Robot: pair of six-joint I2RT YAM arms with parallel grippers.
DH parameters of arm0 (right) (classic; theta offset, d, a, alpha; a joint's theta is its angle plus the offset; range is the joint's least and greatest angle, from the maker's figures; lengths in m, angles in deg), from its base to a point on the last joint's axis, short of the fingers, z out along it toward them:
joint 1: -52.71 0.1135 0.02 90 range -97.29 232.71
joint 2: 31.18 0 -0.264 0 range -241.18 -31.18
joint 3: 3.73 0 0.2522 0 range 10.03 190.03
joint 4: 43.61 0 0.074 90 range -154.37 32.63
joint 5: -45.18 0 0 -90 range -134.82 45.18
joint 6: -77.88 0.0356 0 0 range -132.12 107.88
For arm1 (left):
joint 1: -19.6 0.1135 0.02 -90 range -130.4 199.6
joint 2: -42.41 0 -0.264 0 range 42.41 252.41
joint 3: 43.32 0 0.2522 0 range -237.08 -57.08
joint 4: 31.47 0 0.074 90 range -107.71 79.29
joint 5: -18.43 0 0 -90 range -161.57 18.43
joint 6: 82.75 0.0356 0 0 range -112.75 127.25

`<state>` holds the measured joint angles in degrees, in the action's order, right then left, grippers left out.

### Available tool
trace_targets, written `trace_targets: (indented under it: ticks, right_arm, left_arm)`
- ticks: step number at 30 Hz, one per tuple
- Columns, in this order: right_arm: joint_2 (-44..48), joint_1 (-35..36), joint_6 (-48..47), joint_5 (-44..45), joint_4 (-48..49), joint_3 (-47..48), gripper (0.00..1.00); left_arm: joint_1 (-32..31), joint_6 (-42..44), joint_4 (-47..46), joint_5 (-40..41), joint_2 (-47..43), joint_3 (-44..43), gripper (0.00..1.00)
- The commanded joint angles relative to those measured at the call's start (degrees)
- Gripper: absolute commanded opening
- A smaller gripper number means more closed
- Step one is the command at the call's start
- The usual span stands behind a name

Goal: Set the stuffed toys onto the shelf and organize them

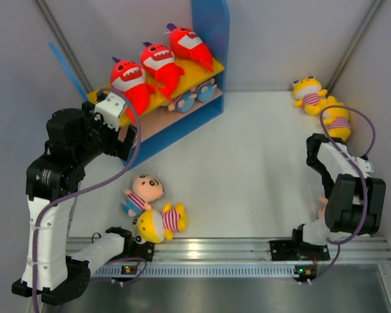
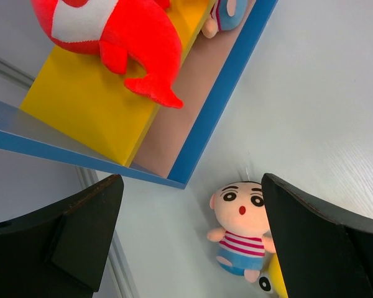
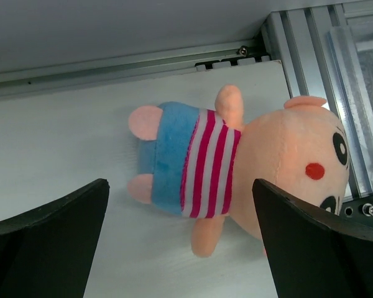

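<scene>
The shelf (image 1: 212, 39) stands at the back left with three red sharks (image 1: 158, 64) lying on its yellow top board (image 2: 87, 105). Doll bottoms and feet show on its lower board. My left gripper (image 2: 189, 242) hangs open and empty beside the shelf's near end, high above a pink-faced doll (image 2: 242, 223) on the table. My right gripper (image 3: 180, 242) is open at the front right, and its fingers stand on either side of a second pink-faced doll (image 3: 236, 161) lying flat, apart from it. Most of that doll is hidden under the arm in the top view.
A pink doll (image 1: 142, 192) and a yellow doll (image 1: 159, 222) lie together at the front left. Two yellow dolls (image 1: 309, 91) (image 1: 337, 120) lie at the back right. A metal rail (image 1: 234, 248) runs along the near edge, close to the right gripper's doll.
</scene>
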<state>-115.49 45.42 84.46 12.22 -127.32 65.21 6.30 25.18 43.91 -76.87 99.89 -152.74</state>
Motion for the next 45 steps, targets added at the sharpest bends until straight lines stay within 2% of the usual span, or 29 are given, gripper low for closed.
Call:
trace_targets:
  ticks: [1,3,6,7,11,19,20,23,24,25,28,29,32,35,37,38,39,41,43,44,45]
  right_arm:
    - [0.55,-4.73,-6.91,-1.13,4.11,0.73,0.99]
    - [3.26,-6.5,-10.51,-2.37,11.39,-1.29,0.99]
    - [6.79,-8.7,-21.57,-4.56,24.98,-4.72,1.0]
    - [7.05,-10.01,-24.13,-5.52,26.17,-5.16,1.0]
    - [3.82,-12.66,-25.56,-9.05,26.62,-3.15,0.99]
    - [-9.63,-12.84,-25.3,-13.44,25.04,-1.39,0.98]
    - [-10.42,-12.84,-25.38,-13.79,25.65,-1.74,0.94]
    - [-9.82,-12.75,-26.26,-13.53,28.46,-4.37,0.63]
    - [-9.12,-12.84,-26.52,-13.53,29.16,-5.77,0.52]
    - [-8.42,-12.75,-27.05,-13.53,30.22,-6.48,0.33]
    - [-3.07,-12.05,-35.37,-15.02,40.13,-10.08,0.17]
    - [-2.18,-11.61,-43.84,-16.68,47.99,-10.96,0.14]
    - [1.16,-8.54,-56.0,-22.4,57.95,-12.2,0.02]
    - [6.78,-1.08,-68.3,-26.61,67.9,-14.3,0.0]
    - [10.11,5.77,-72.91,-33.53,78.36,-15.8,0.0]
    - [10.74,9.97,-77.37,-37.57,81.17,-15.72,0.0]
    - [11.1,11.75,-79.59,-45.27,85.73,-15.19,0.0]
    - [10.49,16.06,-88.37,-51.65,87.79,-13.0,0.0]
    - [9.44,24.22,-95.83,-62.44,88.67,-9.05,0.0]
    - [9.26,29.21,-103.53,-67.44,88.85,-7.03,0.0]
    - [9.08,31.35,-106.48,-79.24,89.2,-6.14,0.0]
  left_arm:
    - [-0.41,-0.27,-0.37,0.11,-0.7,0.56,0.99]
    - [-0.41,-0.27,-0.28,0.29,-0.7,0.56,0.99]
    - [-0.5,-0.09,-0.1,0.2,-0.52,0.56,0.99]
    - [-0.5,-0.09,-0.19,0.2,-0.52,0.47,0.99]
    - [-0.5,-0.18,-0.1,0.11,-0.17,0.21,0.99]
    - [-0.5,-0.36,-0.19,0.47,0.18,-0.76,0.99]
    - [-0.5,-0.36,-0.1,0.55,0.36,-0.85,0.99]
    - [-0.5,-0.27,-0.19,0.82,0.45,-1.11,0.99]
    - [-0.5,-0.35,-0.19,0.82,0.45,-1.02,0.99]
    - [-0.5,-0.36,-0.19,0.82,0.45,-1.02,0.99]
    - [-0.5,-0.36,-0.19,0.82,0.36,-1.02,0.99]
    - [-0.5,-0.27,-0.19,0.82,0.53,-1.02,0.99]
    - [-0.5,-0.44,-0.19,0.82,0.27,-0.67,0.99]
    - [-0.5,-0.62,-0.19,0.9,0.1,0.46,0.99]
    - [-0.41,-0.44,-0.19,1.87,-0.08,1.43,0.99]
    - [-0.41,-0.44,-0.19,3.0,-0.34,2.48,0.99]
    - [-0.41,-0.36,-0.19,3.45,-0.52,3.19,0.99]
    - [-0.41,-0.09,-0.1,4.33,-0.69,4.51,0.99]
    - [-0.41,0.35,0.16,4.68,-0.96,6.18,0.99]
    - [-0.41,0.43,0.68,4.42,-0.96,6.45,0.99]
    - [-0.41,0.78,0.86,3.46,-0.7,7.06,0.99]
